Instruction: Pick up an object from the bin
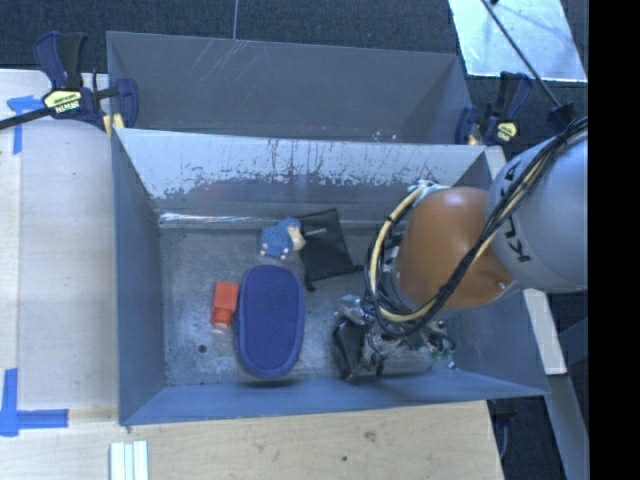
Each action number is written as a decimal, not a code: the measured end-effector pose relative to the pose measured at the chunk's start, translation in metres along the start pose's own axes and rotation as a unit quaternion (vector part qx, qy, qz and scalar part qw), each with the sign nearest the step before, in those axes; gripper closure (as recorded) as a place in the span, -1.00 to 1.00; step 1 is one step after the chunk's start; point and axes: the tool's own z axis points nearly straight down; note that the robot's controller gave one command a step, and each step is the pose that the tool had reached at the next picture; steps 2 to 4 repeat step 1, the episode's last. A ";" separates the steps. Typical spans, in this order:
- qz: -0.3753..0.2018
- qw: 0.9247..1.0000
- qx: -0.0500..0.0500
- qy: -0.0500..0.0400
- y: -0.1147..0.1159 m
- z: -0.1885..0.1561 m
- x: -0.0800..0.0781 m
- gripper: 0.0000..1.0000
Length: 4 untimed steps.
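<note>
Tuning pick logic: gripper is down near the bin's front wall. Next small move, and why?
Probably a short straight lift: the gripper sits low by the bin's front wall, its grasp hidden, and the blue oval object and black flat piece lie clear of it.
</note>
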 end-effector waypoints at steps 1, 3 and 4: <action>0.001 1.000 0.000 0.002 -0.001 -0.078 -0.001 1.00; 0.001 1.000 0.000 0.002 -0.001 -0.078 -0.001 1.00; 0.001 1.000 0.000 0.002 -0.001 -0.078 -0.001 1.00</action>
